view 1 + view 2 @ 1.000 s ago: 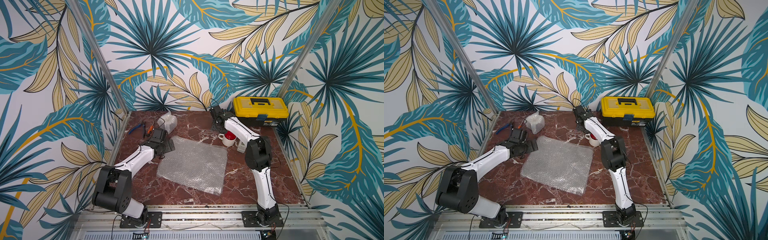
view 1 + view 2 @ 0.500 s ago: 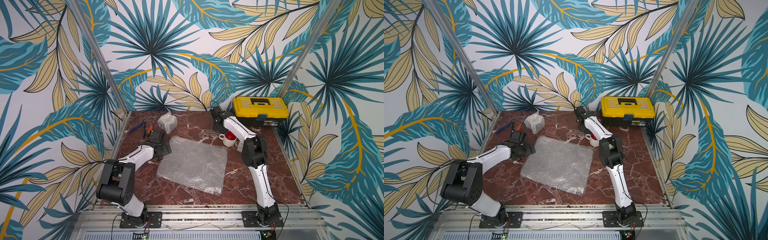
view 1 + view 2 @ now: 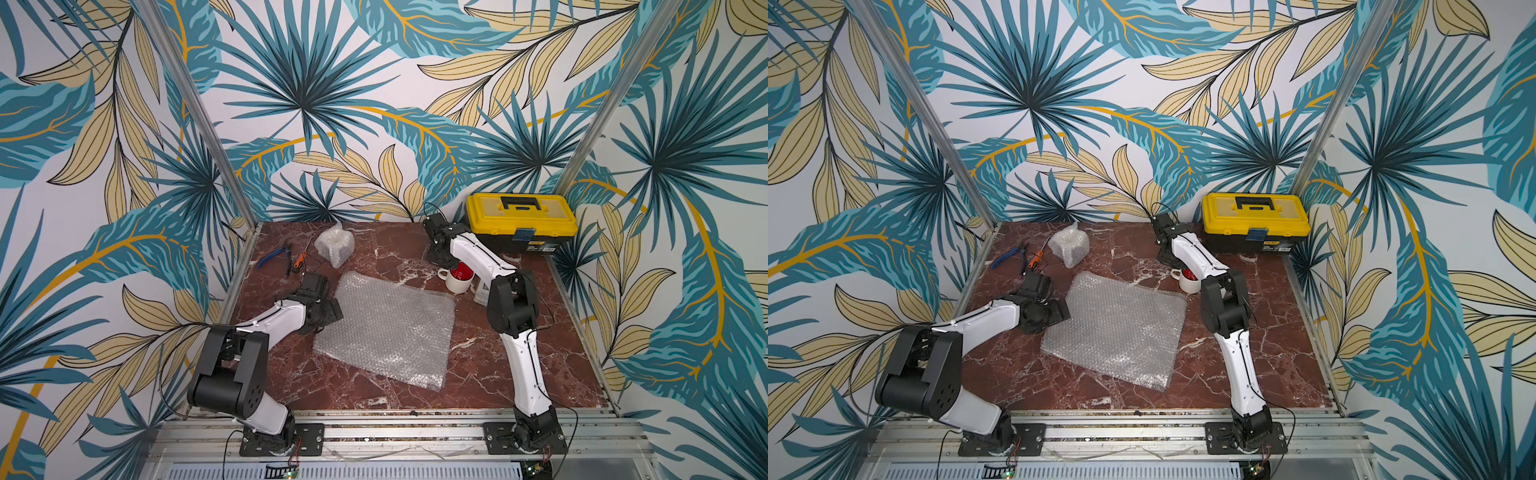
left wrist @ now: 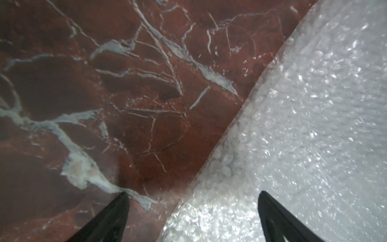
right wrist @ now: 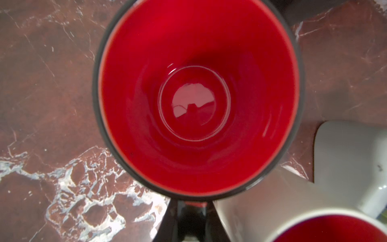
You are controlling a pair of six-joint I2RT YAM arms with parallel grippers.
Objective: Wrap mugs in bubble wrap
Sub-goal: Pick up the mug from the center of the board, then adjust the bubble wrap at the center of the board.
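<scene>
1. The right gripper [image 5: 191, 204] has just drawn its jaws in from about half open to a narrow gap, right at the rim of the red mug [image 5: 196, 94]. A sliver of red shows between them (the handle, I judge), so it seems to have hold of the mug
2. That mug stands upright on the table [image 3: 498, 374], just beside the white mug [image 3: 455, 284] and past the far right corner of the wrap [image 3: 386, 328]. Whether the two mugs touch I cannot tell
3. The left gripper [image 4: 192, 194] has moved down and sideways: wide open, empty, astride the wrap's left edge
4. The wrap lies flat and bare in mid-table, and a wrapped bundle [image 3: 334, 247] sits behind it
5. The pick looks made, so next the red mug should be lifted and carried onto the wrap, with the left gripper placed to fold the edge over
</scene>
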